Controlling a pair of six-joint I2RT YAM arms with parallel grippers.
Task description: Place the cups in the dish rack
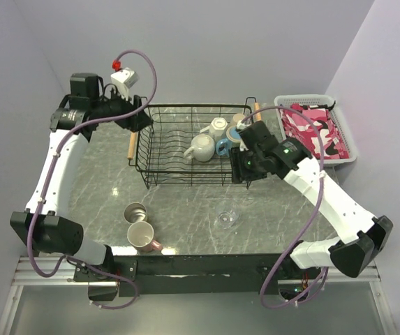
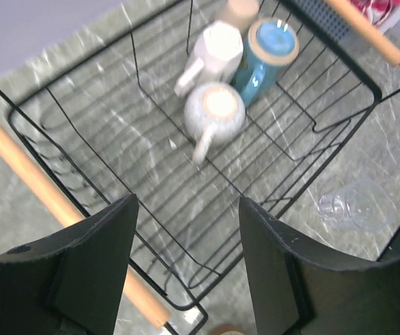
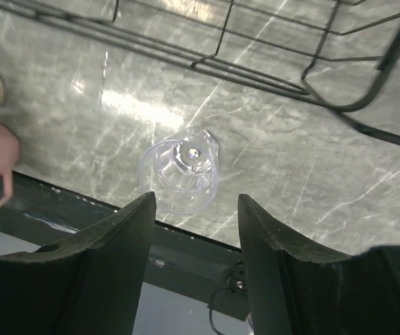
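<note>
Four cups sit in the right half of the dish rack (image 1: 186,183): two white mugs (image 1: 201,148), the blue mug (image 1: 225,146) and the tan cup (image 1: 238,118) at the far right corner. Three are left on the table (image 1: 102,181), all on the near side of the rack. The clear glass (image 3: 184,171) stands alone to the right of centre, and the steel cup (image 1: 135,211) and the pink mug (image 1: 142,237) are close together at the near left. The right gripper (image 3: 195,206) hangs over the rack's near right corner with its fingers moderately apart and nothing between them. In its wrist view the glass shows in the gap between the fingers, on the table below and a little nearer than the rack's edge. That arm is plainly the closer one to the glass, so the glass looks like its next pick: a short drop down and toward the near edge. The glass's axis seems roughly vertical, but I cannot tell whether it stands mouth up or mouth down. The left gripper (image 2: 186,206) is likewise parted and empty, above the rack's left wooden handle at the far left. It is well apart from the steel cup and pink mug, which lie toward the near side from it.
</note>
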